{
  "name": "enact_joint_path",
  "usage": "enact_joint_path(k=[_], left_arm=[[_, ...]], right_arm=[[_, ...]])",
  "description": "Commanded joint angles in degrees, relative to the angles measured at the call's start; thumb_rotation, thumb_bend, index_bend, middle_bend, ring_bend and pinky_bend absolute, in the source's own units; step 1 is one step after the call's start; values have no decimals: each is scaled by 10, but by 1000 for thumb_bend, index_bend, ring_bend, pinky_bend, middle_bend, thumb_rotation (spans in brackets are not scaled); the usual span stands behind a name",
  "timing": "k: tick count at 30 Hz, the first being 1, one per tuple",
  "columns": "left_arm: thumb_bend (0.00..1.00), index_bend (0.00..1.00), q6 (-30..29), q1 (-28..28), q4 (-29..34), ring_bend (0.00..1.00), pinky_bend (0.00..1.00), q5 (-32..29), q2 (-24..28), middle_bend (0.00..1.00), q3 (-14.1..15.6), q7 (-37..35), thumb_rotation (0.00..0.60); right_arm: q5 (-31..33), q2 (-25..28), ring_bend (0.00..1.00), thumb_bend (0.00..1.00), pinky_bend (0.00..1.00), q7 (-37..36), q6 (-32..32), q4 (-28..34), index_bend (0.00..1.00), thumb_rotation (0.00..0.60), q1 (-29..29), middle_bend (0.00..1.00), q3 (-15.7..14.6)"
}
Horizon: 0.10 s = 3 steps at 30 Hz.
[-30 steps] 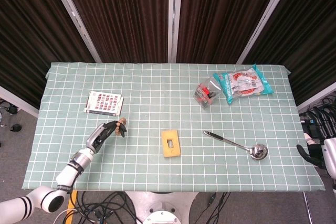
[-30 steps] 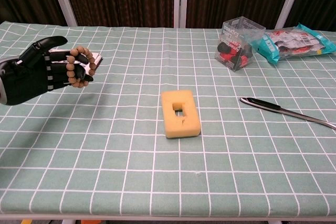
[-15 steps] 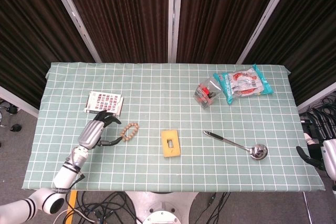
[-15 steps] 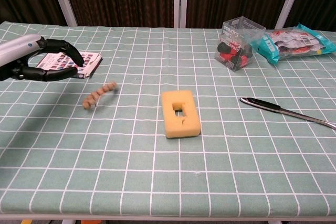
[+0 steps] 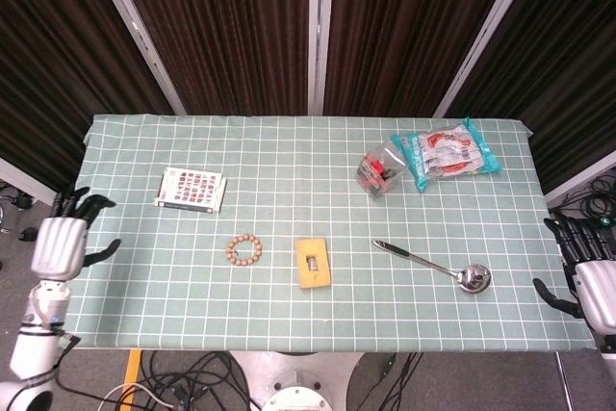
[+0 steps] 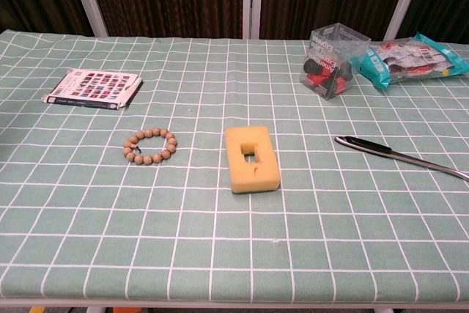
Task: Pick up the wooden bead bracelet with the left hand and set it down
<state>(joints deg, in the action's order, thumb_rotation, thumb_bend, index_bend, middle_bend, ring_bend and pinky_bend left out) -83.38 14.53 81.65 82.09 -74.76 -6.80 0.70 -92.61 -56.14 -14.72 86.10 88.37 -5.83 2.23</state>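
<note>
At the near-left edge of the table, the left hand is seen with fingers spread and nothing held; it hangs over the cloth's edge, well apart from the bracelet. At the opposite near corner, the right hand is likewise seen with fingers apart and empty, over the table edge. Neither hand appears in the chest view.

Nearer the middle, the bracelet is found lying flat as a closed ring on the checked cloth, left of the sponge and apart from it. A ladle lies to the right of the sponge. Farther back, a card lies behind the bracelet, and a box and a packet sit at the far right.

The set-down is judged complete, since the bracelet rests freely with no hand near it. What remains is best done by keeping the left hand clear of the bracelet so it is not nudged.
</note>
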Motion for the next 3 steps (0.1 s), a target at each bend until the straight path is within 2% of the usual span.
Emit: enact_joint_path(k=[1, 3], left_arm=[[177, 228, -16, -55, 61, 70, 39, -28, 52, 194, 32, 7, 600], [177, 220, -40, -76, 69, 69, 38, -21, 57, 191, 41, 5, 600]], right_arm=[[-3, -10, 0, 207, 0, 4, -4, -8, 0, 600, -4, 0, -2], [-4, -16, 0, 207, 0, 9, -6, -10, 0, 600, -7, 0, -2]])
